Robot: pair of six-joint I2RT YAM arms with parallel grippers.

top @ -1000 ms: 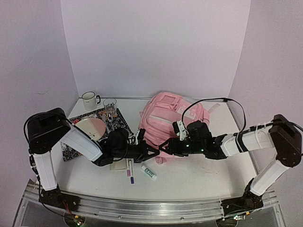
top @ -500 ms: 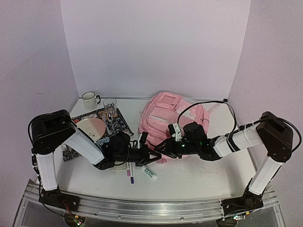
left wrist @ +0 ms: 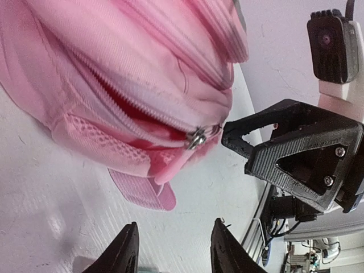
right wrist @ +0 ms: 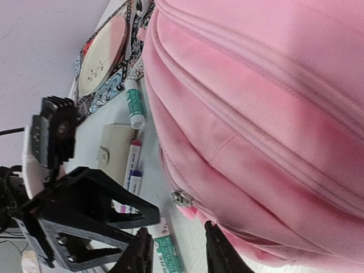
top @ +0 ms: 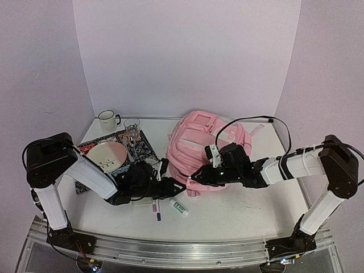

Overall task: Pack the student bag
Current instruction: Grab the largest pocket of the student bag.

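1. The left gripper (left wrist: 173,253) has just let go. Its jaws were shut a moment ago and now stand apart with nothing between them, just short of the bag's (top: 207,142) near corner.
2. The right gripper (right wrist: 177,253) has narrowed its jaws in the same second. They are still parted and empty, with the tips just beside the zip pull (left wrist: 197,137) but not on it.
3. This looks like a handover: the left has released the corner and the right is lined up to take the pull. With neither gripper holding the soft bag, it may shift when the pull is tugged.
4. The bag lies on the table (top: 239,210), right of centre, with its near corner between the two grippers.
5. It is soft, light pink and slumped. One zip is open a short way, showing a darker pink slit. A mesh pocket (left wrist: 91,136) and a strap tab (left wrist: 142,193) sit just under it.
6. Two markers (top: 156,209), a glue stick (top: 178,207) and a beige case (right wrist: 116,151) lie on the table left of the bag, so packing seems barely begun.
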